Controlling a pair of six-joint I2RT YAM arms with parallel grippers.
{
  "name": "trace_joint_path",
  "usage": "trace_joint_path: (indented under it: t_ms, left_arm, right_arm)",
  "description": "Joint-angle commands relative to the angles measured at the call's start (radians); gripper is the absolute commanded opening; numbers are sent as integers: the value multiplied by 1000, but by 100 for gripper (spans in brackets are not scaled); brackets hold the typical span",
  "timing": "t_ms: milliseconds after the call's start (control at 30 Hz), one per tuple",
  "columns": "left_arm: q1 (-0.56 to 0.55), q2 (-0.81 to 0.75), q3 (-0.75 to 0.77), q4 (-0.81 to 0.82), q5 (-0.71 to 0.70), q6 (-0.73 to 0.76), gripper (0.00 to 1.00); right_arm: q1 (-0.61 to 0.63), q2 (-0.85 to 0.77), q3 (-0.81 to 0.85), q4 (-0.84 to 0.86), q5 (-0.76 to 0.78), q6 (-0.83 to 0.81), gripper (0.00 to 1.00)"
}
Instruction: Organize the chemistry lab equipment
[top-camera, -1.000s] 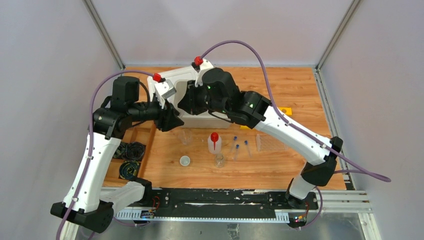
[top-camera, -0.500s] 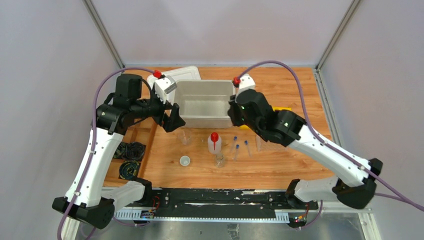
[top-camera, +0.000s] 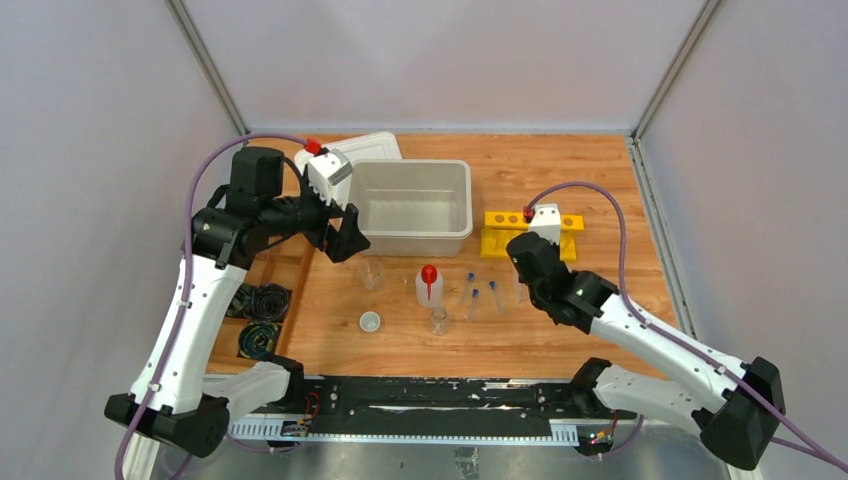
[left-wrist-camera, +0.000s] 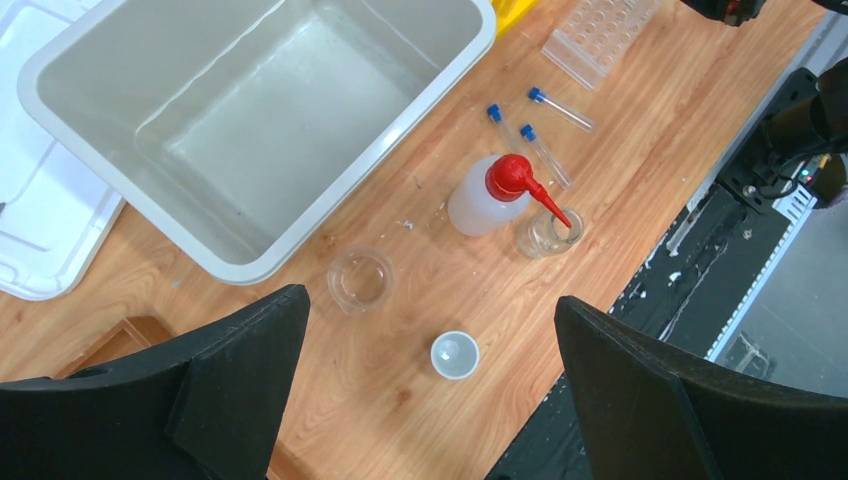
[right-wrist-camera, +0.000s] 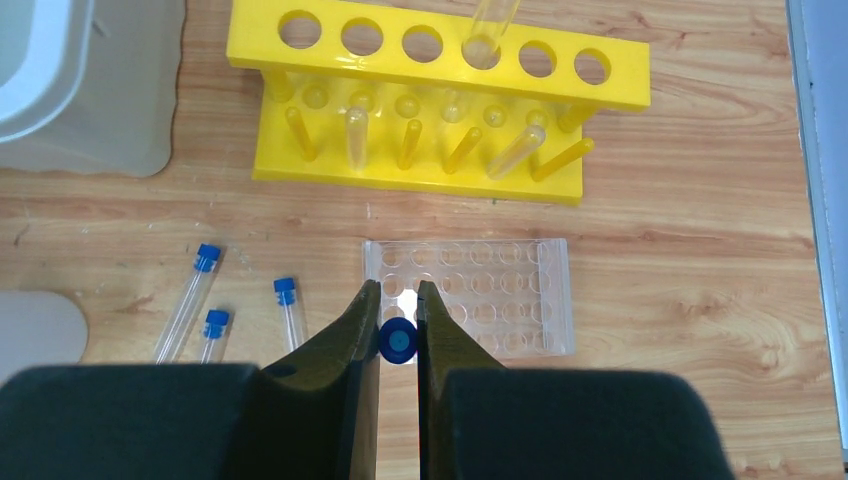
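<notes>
My right gripper is shut on a blue-capped test tube, seen end-on, above the clear well plate. Three more blue-capped test tubes lie on the wood to its left. My left gripper hangs open and holds nothing, high over the front left corner of the bin. Below it are a clear beaker, a tiny white cup, the white squeeze bottle with its red nozzle, and a small glass flask.
An empty translucent bin stands at the back centre, with its white lid behind it to the left. A yellow tube rack stands right of the bin. Black cable coils lie in a wooden tray at the left.
My right arm swung back from over the bin to the near right, uncovering the yellow rack. The left gripper opened wide and stayed by the bin.
</notes>
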Motion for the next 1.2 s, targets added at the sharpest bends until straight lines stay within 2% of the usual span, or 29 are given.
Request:
trace_joint_path:
  t_ms: [0,367,1167]
  left_arm:
    - [2,8,18,16,-5,-6,100]
    - [2,11,17,15,-6,-2,100]
    - [2,7,15,15,-13,0,100]
  right_arm:
    - [-29,3,-64,176,62,33,0]
    - [-125,85,-143,312,-19,99,0]
    - [-131,142,-208,351,-21,110,0]
